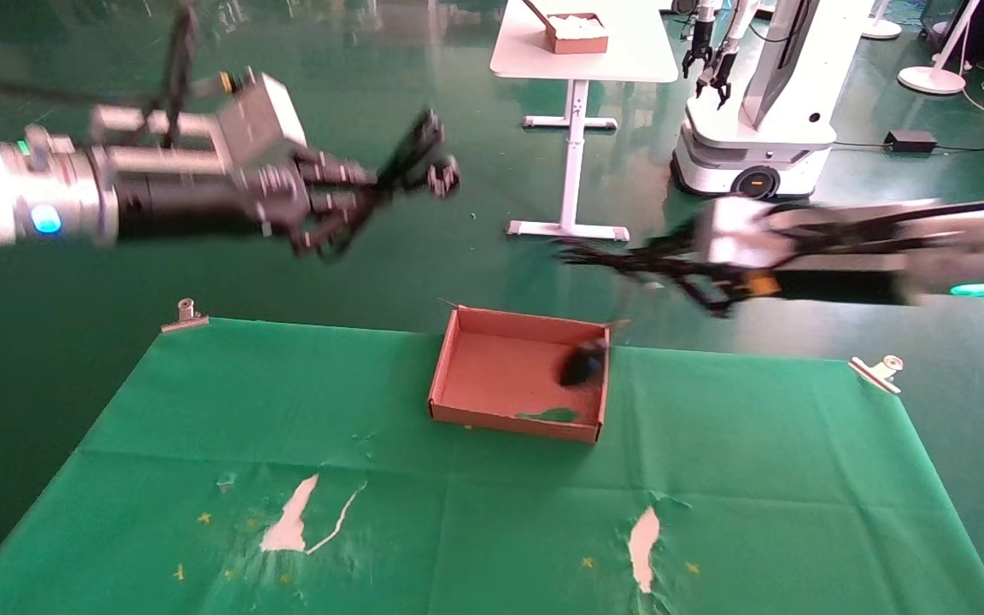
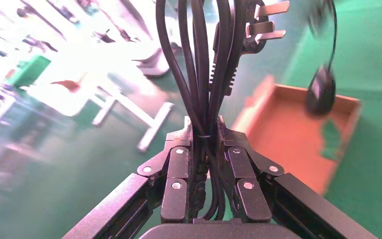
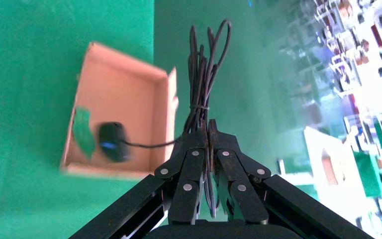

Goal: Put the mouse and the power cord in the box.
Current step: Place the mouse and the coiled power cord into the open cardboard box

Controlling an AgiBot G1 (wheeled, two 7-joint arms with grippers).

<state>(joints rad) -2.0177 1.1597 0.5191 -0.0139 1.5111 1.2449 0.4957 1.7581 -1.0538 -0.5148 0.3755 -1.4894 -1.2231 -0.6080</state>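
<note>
The reddish-brown box [image 1: 492,376] sits at the middle of the green cloth's far edge. My right gripper [image 1: 629,256], in the air past the box's far right corner, is shut on the bundled thin mouse cable [image 3: 204,69]. The black mouse [image 1: 582,363] dangles from that cable, blurred, inside the box's right side; whether it touches the floor I cannot tell. It also shows as the mouse [image 3: 113,142] over the box [image 3: 124,94]. My left gripper [image 1: 355,201], high at the left, is shut on the looped power cord [image 2: 199,59], whose plug [image 2: 258,30] sticks out beyond the fingers.
The green cloth [image 1: 492,512] has torn white patches near its front edge and metal clips [image 1: 184,314] at its far corners. Beyond stand a white table [image 1: 582,51] with a smaller brown box and another robot [image 1: 757,111].
</note>
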